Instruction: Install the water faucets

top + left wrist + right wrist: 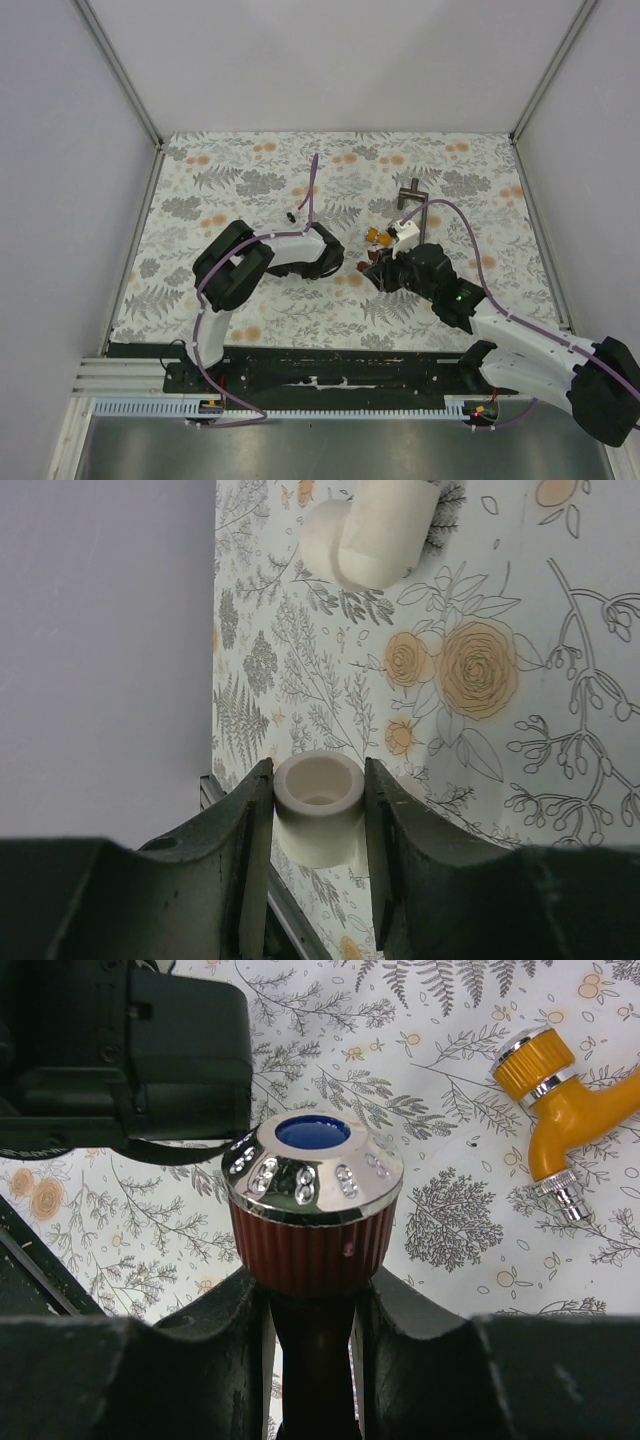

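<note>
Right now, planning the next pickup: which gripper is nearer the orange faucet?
Right. The right gripper, holding the reddish-brown faucet, is beside the orange faucet; the left gripper sits farther off, leftward.

Left arm (235, 270), right arm (520, 340): black joints, white links, purple cables (314, 180); dark end effector fingers (240, 850).

My left fingers (235, 865) are dark, matt, faintly scuffed plastic. The white fitting (318, 810) looks like smooth matt plastic. The reddish-brown faucet (312, 1255) has a ribbed plastic knob, a mirror-bright chrome cap and a glossy blue inset. The orange faucet (568, 1125) is glossy plastic with polished metal rings. The worktop (450, 1060) has a matt printed covering.
</note>
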